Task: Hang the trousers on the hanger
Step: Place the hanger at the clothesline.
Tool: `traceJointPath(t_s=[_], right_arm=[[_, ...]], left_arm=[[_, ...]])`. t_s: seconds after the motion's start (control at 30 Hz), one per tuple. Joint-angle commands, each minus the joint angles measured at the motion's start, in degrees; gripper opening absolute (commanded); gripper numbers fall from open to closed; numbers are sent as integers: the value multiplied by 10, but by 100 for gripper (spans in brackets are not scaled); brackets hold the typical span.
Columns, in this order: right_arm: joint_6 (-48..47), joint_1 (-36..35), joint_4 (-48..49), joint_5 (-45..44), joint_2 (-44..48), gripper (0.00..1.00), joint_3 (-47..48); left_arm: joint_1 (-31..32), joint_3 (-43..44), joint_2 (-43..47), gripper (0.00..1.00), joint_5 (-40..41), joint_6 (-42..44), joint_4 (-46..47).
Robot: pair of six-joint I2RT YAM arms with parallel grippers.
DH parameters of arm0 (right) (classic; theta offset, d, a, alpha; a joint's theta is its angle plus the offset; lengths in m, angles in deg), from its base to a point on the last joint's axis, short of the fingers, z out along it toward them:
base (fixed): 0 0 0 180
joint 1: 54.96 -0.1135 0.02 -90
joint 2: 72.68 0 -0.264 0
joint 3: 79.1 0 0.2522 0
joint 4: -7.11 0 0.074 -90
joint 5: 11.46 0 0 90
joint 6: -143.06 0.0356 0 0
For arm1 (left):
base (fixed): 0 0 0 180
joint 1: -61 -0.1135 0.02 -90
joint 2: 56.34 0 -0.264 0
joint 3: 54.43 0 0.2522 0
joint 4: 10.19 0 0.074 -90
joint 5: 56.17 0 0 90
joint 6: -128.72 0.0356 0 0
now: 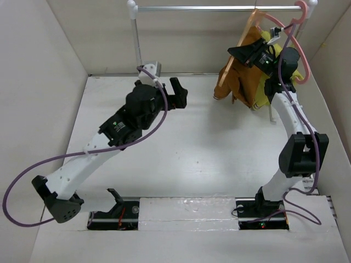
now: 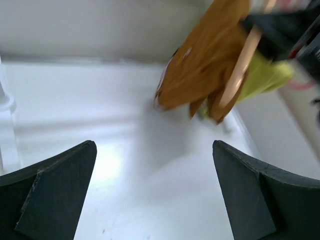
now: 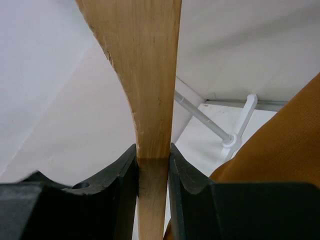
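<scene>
The rust-brown trousers [image 1: 237,76] hang folded over the light wooden hanger [image 1: 249,24], lifted near the rail at the back right. My right gripper [image 1: 245,53] is shut on the hanger's arm; in the right wrist view the wood [image 3: 150,75] is pinched between both black fingers, with the trousers [image 3: 280,145] at the right. My left gripper [image 1: 178,93] is open and empty above the table's middle back. In the left wrist view its fingertips [image 2: 55,185] are spread wide, and the trousers [image 2: 200,70] and hanger [image 2: 240,65] show ahead, blurred.
A white clothes rail [image 1: 214,8] on a post [image 1: 135,33] spans the back. A pink plastic hanger [image 1: 299,38] and a yellow-green garment [image 1: 285,60] hang behind the right arm. Walls close in on both sides.
</scene>
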Motion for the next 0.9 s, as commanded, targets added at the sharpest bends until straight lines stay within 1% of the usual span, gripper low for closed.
traceJointPath(t_s=[0.0, 0.13, 0.2, 0.27, 0.3, 0.5, 0.57, 0.63, 0.73, 0.8, 0.87], right_arm=[[23, 12, 165, 32, -20, 0, 94], [72, 25, 200, 52, -76, 0, 132], [90, 25, 224, 51, -91, 0, 128], [88, 31, 217, 54, -101, 0, 132], [93, 31, 230, 55, -106, 0, 133], [159, 42, 298, 48, -135, 0, 115], [153, 48, 290, 43, -132, 0, 105], [132, 48, 261, 48, -135, 0, 111], [121, 53, 251, 48, -135, 0, 102], [101, 59, 235, 43, -123, 0, 79], [84, 65, 208, 41, -115, 5, 62]], left_arm=[[-4, -27, 5, 99, -8, -26, -15], [-9, -48, 8, 99, -19, -32, -11], [-9, -47, 7, 99, -24, -35, -11], [-9, -51, 5, 99, -27, -36, -9], [-9, -51, 4, 99, -30, -38, -8], [-9, -51, -7, 99, -51, -46, -7], [-9, -51, -11, 99, -52, -47, -6], [-9, -51, -15, 99, -51, -47, -6], [-9, -50, -20, 99, -49, -48, -6], [-9, -51, -23, 99, -50, -52, -7], [-9, -53, -27, 99, -51, -57, -7]])
